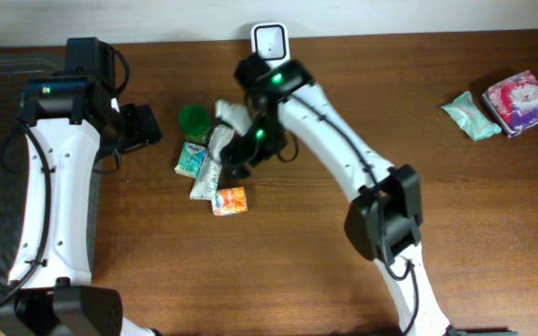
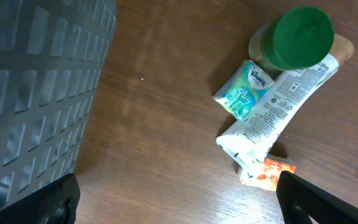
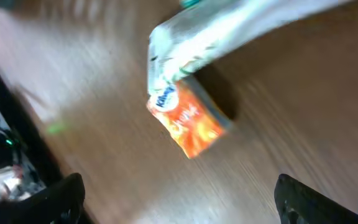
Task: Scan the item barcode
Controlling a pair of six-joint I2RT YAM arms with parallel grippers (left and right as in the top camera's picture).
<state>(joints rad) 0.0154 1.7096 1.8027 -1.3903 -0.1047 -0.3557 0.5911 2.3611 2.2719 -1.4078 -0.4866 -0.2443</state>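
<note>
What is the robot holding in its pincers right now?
Nothing. The left pincer is open over the bare table. The right pincer is open near the orange packet, with nothing between its fingers.

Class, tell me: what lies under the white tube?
The white tube rests its flat end over one corner of the orange packet; that corner is hidden. Anything else beneath the tube is covered.

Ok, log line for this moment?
left gripper: open, empty | right gripper: open, empty, near orange pack | orange pack: on table, beside white tube | scan: not done
</note>
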